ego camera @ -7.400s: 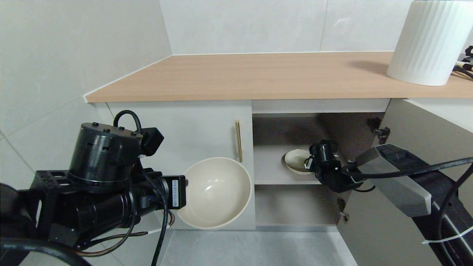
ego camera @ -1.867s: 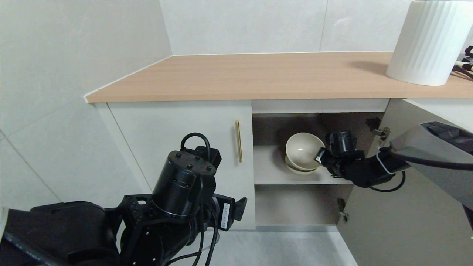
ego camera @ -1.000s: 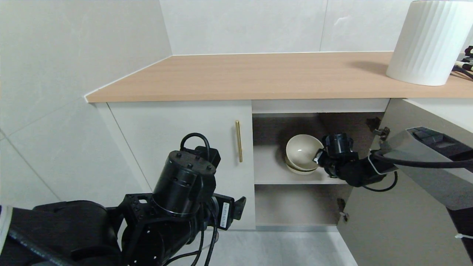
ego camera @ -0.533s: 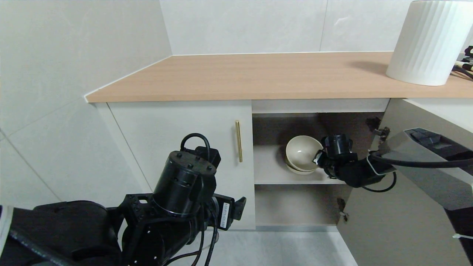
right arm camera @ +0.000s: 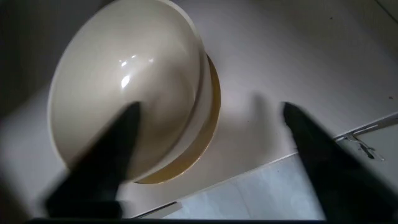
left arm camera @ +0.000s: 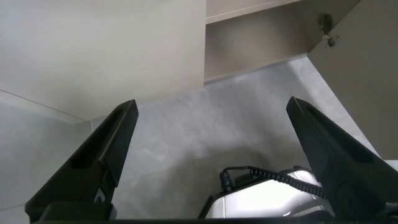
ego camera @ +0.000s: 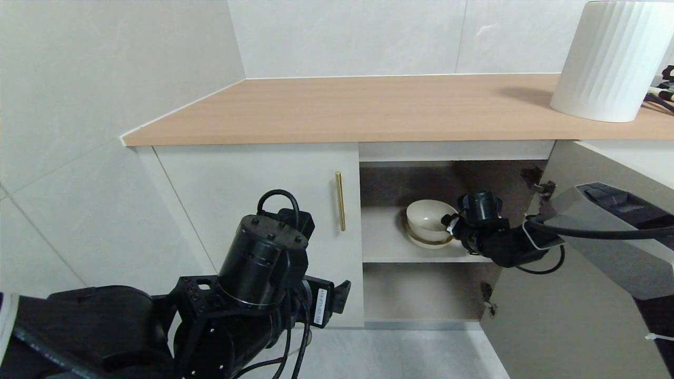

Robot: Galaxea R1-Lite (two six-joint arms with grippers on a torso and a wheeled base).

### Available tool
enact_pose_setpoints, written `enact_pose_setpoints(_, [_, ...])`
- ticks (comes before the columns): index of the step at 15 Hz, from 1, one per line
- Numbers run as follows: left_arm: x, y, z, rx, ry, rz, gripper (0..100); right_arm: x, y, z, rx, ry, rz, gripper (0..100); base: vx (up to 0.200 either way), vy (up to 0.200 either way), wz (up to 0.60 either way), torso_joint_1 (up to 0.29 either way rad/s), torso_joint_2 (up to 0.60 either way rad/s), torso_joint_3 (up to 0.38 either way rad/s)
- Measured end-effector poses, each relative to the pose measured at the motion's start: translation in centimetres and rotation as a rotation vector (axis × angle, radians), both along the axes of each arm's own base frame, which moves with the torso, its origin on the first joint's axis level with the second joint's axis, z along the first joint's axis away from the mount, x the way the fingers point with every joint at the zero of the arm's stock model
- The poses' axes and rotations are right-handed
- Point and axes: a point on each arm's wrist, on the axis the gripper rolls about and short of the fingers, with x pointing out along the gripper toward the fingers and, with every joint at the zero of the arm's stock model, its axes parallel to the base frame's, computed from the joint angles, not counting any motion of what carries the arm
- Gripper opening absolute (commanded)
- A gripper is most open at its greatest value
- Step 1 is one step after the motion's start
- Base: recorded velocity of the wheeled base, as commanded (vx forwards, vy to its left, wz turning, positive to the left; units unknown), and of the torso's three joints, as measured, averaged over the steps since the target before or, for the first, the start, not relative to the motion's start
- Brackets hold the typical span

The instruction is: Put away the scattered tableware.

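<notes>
The right gripper [right arm camera: 211, 109] was seen inside the cupboard, just above the upper shelf [ego camera: 384, 237]. Its fingers [right arm camera: 93, 168] were spread wide and nothing was clamped between them. One finger lay across the near side of a bowl [right arm camera: 124, 81], and the other stood off it, over the shelf board. Whether the first finger touched the bowl could not be told.

The bowl was round, smooth, glossy and cream-coloured. It was nested in a similar dish [right arm camera: 205, 137], whose rim showed a yellowish edge. Beyond the stack from the gripper, a stretch of flat, matte shelf ran to the edge of the closed door [ego camera: 253, 179], with the dark back wall behind. Below the gripper, past the shelf's straight front edge, a lower compartment [ego camera: 421, 292] was seen. On the gripper's other side the open door [ego camera: 553, 316] stood swung outward, with a metal hinge [ego camera: 542, 185] near its top.

The left gripper [left arm camera: 211, 106] was held low, well apart from the opening, in front of the closed door. Its fingers were wide apart with nothing between them, over a mottled grey floor [left arm camera: 205, 143]. A slim brass handle [ego camera: 339, 201] was fixed upright on the closed door. Above everything lay a wood-grained worktop [ego camera: 368, 110], and a white ribbed round container [ego camera: 611, 58] stood on it, up and beyond the right gripper.
</notes>
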Motion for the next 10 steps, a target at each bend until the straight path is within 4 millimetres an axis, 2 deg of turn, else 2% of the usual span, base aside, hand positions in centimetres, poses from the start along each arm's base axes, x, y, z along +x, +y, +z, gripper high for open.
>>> enact_pose_setpoints(5, [0.0, 0.1, 0.1, -0.001, -0.002, 0.002, 100, -0.5, 0.2, 0.2, -0.004, 0.016, 0.009, 100, 0.000, 0.000, 0.00, 0.000, 0.00, 0.000])
enact_pose_setpoints(7, [0.1, 0.7, 0.4, -0.004, -0.011, 0.021, 100, -2.0, 0.8, 1.1, -0.006, 0.047, 0.048, 100, 0.000, 0.000, 0.00, 0.000, 0.00, 0.000])
enact_pose_setpoints(10, [-0.1, 2.7, 2.5, -0.039, -0.067, 0.063, 100, -5.9, 1.3, 3.5, -0.079, 0.087, 0.165, 100, 0.000, 0.000, 0.00, 0.000, 0.00, 0.000])
